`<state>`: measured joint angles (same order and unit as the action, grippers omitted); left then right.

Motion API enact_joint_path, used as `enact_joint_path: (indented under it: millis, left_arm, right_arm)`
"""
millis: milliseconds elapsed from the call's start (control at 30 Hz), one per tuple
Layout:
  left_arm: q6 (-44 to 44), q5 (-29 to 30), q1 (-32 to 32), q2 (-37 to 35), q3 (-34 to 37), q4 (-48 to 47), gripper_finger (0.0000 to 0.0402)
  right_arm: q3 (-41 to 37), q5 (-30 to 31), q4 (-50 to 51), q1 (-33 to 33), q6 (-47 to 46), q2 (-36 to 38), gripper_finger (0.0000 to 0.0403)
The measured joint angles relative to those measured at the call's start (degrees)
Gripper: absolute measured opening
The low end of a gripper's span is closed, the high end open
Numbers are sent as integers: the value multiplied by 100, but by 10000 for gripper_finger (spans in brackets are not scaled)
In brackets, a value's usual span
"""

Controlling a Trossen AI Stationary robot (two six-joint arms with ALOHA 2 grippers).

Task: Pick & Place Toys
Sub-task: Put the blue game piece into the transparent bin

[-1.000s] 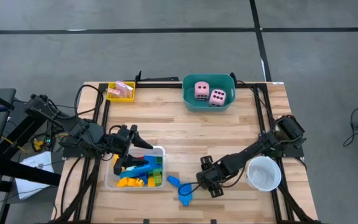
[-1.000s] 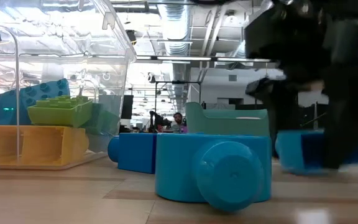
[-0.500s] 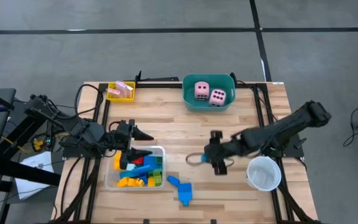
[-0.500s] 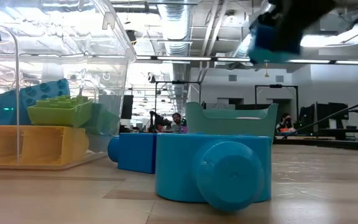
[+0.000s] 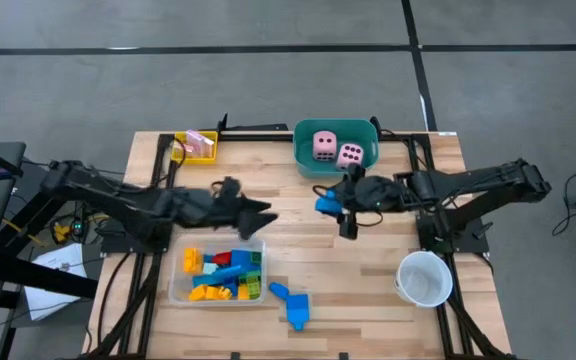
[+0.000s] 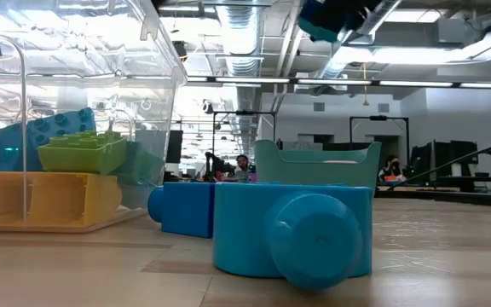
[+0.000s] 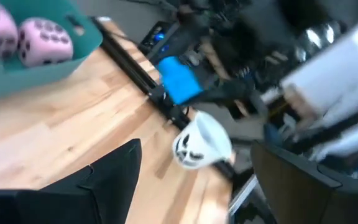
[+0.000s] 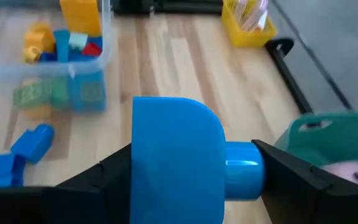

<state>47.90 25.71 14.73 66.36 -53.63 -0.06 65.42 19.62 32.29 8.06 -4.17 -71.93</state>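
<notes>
**Right hand carries a blue block beside the teal tub**

Your right hand (image 5: 340, 208) has its fingers closed on a blue block (image 5: 326, 203), lifted off the worktop (image 5: 298, 215) just in front of the teal tub (image 5: 335, 166). In the right wrist view the block (image 8: 179, 155) fills the gap between the fingers and hides much of the worktop behind it.

Your left hand (image 5: 258, 215) hangs above the far edge of the clear tray (image 5: 175, 292). Its fingers stand apart and nothing shows between them; the background of the left wrist view is smeared, but the fingertips show plainly.

The two pink dice (image 5: 336, 150) sit in the tub. The pink-white cards (image 5: 199, 142) lie in the yellow tray (image 5: 181, 152) at the far left corner. Mixed blocks (image 5: 224, 275) fill the clear tray, and two loose blue blocks (image 5: 290, 303) lie just beside it near the front edge. The white cup (image 5: 424, 278) stands near the right edge.

Bare worktop lies between the tub and the clear tray.
</notes>
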Motion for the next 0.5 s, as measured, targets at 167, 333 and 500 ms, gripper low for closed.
enact_joint_path:
  millis: [167,333,500]
  left_arm:
    - [651,-736,-663,684,2,1288,293]
    - [697,-1121,-1012,1185,2,2730,281]
    - [1089,-1145,-1195,1332,-4,2717,274]
  right_arm:
    - [448,1,-84,-159,315,-248,261]
    - [919,4,309,-326,492,-543,261]
    - [1320,7,613,-403,647,-854,261]
